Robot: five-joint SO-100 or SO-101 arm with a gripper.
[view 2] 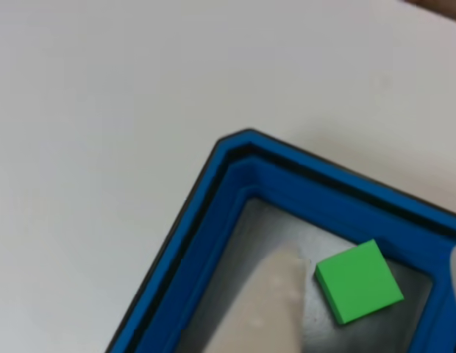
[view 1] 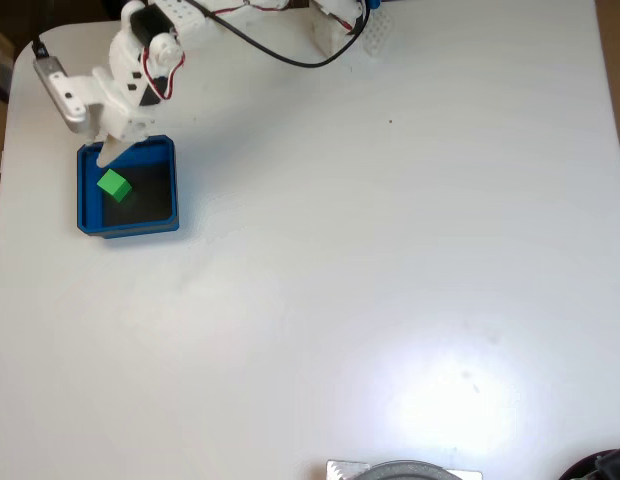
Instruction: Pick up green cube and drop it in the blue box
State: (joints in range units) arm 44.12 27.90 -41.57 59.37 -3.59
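Cube (view 1: 113,185) lies on the dark floor of the box (view 1: 168,222), just beneath the tool (view 1: 112,152) in the fixed view. In the other view the cube (view 2: 358,282) sits free between two pale fingers (view 2: 276,309), one at its left and the second at the right edge, neither pressing it, so the tool (view 2: 368,301) stands only part open and holds nothing. Box wall (view 2: 213,198) rests on the white table (view 1: 390,250), with the arm reaching above it.
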